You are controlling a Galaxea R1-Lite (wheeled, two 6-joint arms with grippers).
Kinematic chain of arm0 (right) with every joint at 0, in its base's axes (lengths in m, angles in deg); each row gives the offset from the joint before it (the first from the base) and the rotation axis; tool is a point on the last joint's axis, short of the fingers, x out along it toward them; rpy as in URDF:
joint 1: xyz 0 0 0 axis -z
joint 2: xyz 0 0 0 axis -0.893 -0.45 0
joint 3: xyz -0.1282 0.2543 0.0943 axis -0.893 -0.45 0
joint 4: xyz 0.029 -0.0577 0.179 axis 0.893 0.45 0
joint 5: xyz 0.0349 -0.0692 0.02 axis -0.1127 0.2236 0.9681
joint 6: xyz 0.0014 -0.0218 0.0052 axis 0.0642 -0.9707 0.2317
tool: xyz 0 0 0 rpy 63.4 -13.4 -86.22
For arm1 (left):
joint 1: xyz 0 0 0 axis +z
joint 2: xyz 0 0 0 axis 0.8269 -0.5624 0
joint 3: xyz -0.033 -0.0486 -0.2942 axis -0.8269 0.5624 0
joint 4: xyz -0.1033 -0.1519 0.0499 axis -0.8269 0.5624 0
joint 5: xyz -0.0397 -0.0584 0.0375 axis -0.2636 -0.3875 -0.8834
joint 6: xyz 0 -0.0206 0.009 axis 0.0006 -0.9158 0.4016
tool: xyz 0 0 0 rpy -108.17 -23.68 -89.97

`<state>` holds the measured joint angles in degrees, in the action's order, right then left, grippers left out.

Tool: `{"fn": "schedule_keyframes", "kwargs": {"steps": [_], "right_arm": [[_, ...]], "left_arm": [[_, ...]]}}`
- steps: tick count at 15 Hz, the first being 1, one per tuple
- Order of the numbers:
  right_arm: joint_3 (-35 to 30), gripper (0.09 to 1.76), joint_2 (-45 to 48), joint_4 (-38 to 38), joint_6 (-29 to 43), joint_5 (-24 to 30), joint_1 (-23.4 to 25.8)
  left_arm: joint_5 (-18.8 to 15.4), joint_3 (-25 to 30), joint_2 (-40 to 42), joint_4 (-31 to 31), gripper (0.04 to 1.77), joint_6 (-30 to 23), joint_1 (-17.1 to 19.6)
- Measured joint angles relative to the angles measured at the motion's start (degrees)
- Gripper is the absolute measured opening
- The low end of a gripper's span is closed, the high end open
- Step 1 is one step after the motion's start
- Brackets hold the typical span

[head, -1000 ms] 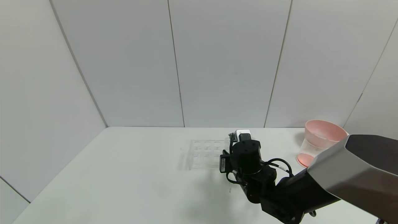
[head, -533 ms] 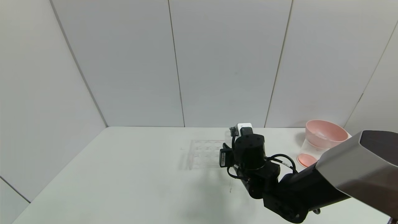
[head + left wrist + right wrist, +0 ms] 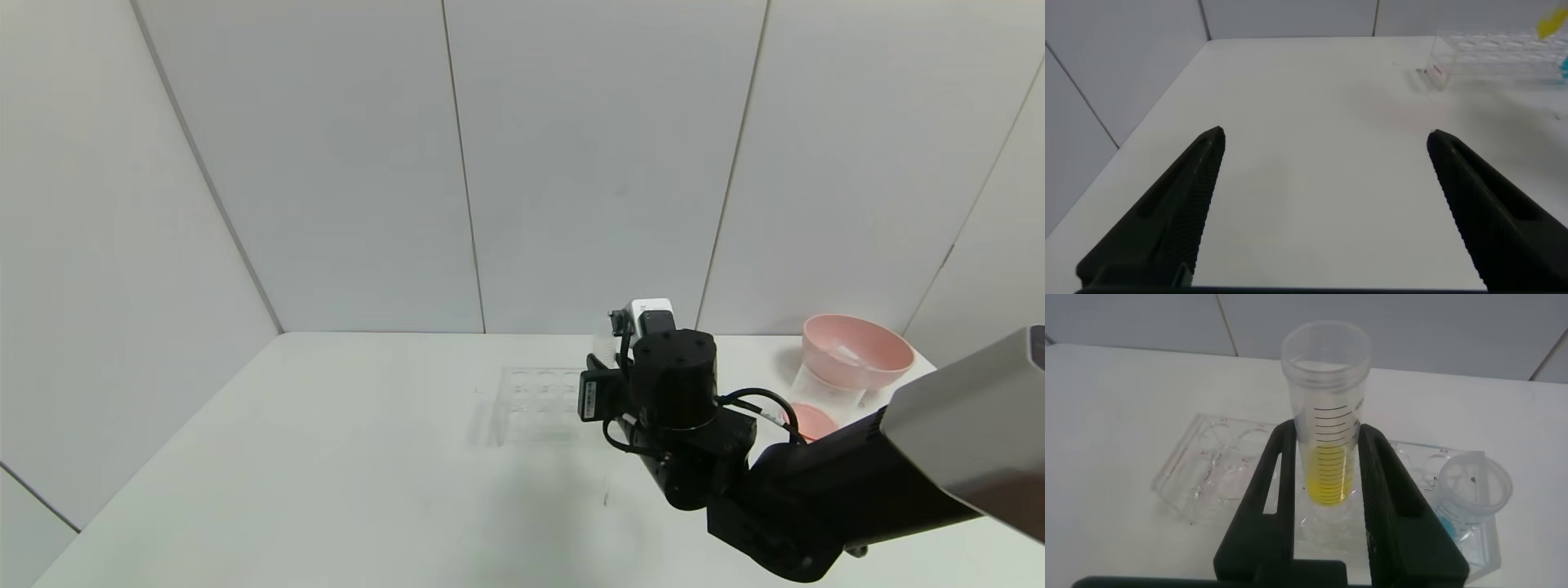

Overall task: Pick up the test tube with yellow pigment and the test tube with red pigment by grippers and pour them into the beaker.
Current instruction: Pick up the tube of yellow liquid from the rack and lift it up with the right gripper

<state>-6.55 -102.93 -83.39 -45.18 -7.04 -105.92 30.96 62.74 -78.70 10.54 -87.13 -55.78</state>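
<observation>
The test tube with yellow pigment (image 3: 1325, 433) stands upright between the two black fingers (image 3: 1273, 498) of the right gripper (image 3: 1327, 508), which is clamped on its lower part; the yellow liquid fills only the bottom of the tube, reaching up among the printed graduation marks. The tube is held just above the clear many-holed tube rack (image 3: 1212, 469), over the rack's middle. Beside it in the rack stands another clear tube (image 3: 1471, 490) with blue liquid at its bottom.

In the head view the right arm's wrist (image 3: 673, 392) blocks the held tube and the right end of the rack (image 3: 535, 402), so only the rack's empty left holes show on the white table (image 3: 326, 457). Behind the arm, near the table's far right corner, a pink bowl (image 3: 856, 349) sits on a clear container.

The left gripper (image 3: 1323, 204) is held well above the table's left part, its fingers spread wide with nothing between them, well apart from the rack.
</observation>
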Motion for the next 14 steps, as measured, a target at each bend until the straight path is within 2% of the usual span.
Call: {"fn": "schedule_keyframes", "kwargs": {"steps": [7,10,12,14], "right_arm": [[0.07,0.55,9.25,0.65,-4.22,0.30,1.61],[-4.23,0.55,14.01,0.38,-7.25,1.68,7.97],[-8.69,0.55,17.23,0.00,-8.74,6.08,14.51],[-12.78,0.55,19.82,-0.66,-9.50,12.90,22.49]], "left_arm": [[-0.02,0.00,0.00,0.00,1.76,0.00,0.00],[-0.02,0.00,0.00,0.00,1.76,0.00,0.00],[-0.02,0.00,0.00,0.00,1.76,0.00,0.00],[0.00,0.00,0.00,0.00,1.76,0.00,0.00]]}}
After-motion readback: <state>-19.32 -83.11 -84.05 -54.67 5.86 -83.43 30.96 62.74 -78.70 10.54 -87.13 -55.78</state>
